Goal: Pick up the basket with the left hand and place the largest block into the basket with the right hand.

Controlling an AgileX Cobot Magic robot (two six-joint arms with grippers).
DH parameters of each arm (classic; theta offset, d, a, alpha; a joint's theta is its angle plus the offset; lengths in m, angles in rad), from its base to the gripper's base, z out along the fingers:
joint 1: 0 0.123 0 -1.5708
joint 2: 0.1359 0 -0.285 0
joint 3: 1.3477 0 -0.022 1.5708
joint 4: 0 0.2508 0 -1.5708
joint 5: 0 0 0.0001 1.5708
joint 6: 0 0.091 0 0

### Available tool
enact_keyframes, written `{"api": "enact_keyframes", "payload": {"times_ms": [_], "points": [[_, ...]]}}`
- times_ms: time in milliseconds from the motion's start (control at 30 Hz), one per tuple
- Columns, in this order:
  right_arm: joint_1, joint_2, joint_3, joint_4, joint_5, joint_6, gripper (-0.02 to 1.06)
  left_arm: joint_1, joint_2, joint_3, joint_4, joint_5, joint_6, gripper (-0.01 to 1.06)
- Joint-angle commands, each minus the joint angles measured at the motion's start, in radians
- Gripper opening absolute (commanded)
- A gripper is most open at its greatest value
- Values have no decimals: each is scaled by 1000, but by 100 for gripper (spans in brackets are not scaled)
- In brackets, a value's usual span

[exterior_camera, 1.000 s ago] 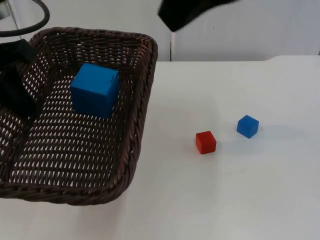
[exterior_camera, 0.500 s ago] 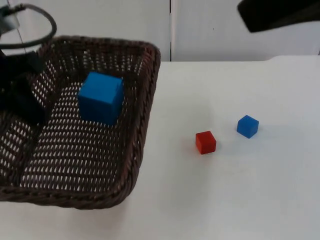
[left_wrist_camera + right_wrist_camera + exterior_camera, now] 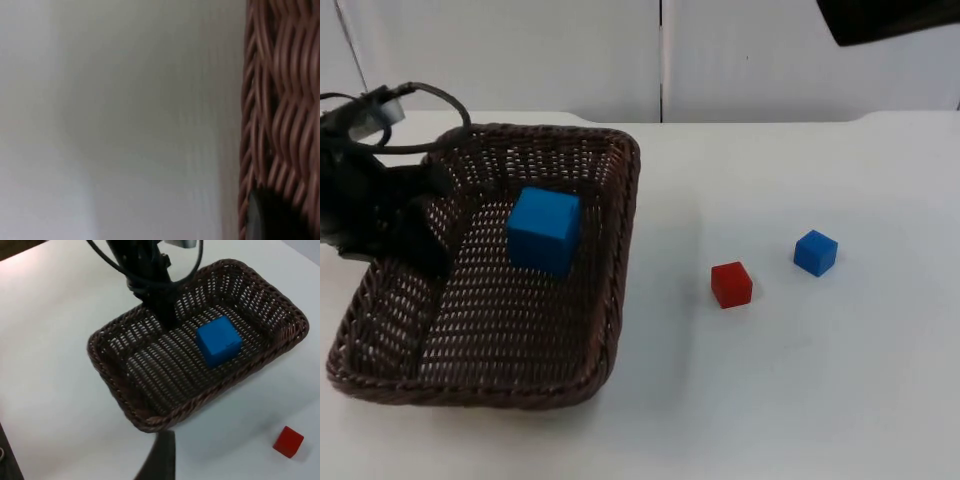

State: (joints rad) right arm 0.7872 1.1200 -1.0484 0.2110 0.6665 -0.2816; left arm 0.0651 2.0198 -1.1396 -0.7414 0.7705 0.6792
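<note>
The basket [image 3: 490, 375] is dark brown wicker, rectangular, with an open-weave floor and a thick braided rim. It takes up the left part of the white table [image 3: 820, 400] in the top view. The right wrist view shows it [image 3: 150, 420] from its right side, and the left wrist view shows a close strip of its weave [image 3: 280, 100] against the pale table surface.

The large block [image 3: 544, 230] is a plain blue cube, the biggest of the three. It lies inside the basket on the woven floor, toward the far wall and nearer the right-hand side wall. The right wrist view confirms it [image 3: 218, 340] on the floor, clear of the rim.

The left gripper [image 3: 405, 250] sits at the basket's left wall, clamped on the basket, one finger reaching down inside against the weave. The large block lies near it to its right, apart from its fingers, with bare floor between. In the right wrist view the gripper [image 3: 162, 315] reaches into the basket beside the block, not touching it.

The right gripper [image 3: 890, 18] is raised over the table's far right edge; its fingers are partly parted.

The red block [image 3: 731, 284] and the small blue block [image 3: 815, 252] lie on the bare table right of the basket, near each other but apart.
</note>
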Motion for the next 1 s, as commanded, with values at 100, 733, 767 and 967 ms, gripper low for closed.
{"api": "enact_keyframes", "payload": {"times_ms": [100,733,767,967], "points": [[0,-8,5,-2,-3,5,78,4,82,-63,-92,13,43,0],[0,-8,5,-2,-12,24,77,4,126,-92,-119,35,102,0],[0,-8,5,-2,-12,24,77,4,126,-92,-119,35,102,2],[0,-8,5,-2,-12,28,77,4,126,-93,-123,81,102,44]]}}
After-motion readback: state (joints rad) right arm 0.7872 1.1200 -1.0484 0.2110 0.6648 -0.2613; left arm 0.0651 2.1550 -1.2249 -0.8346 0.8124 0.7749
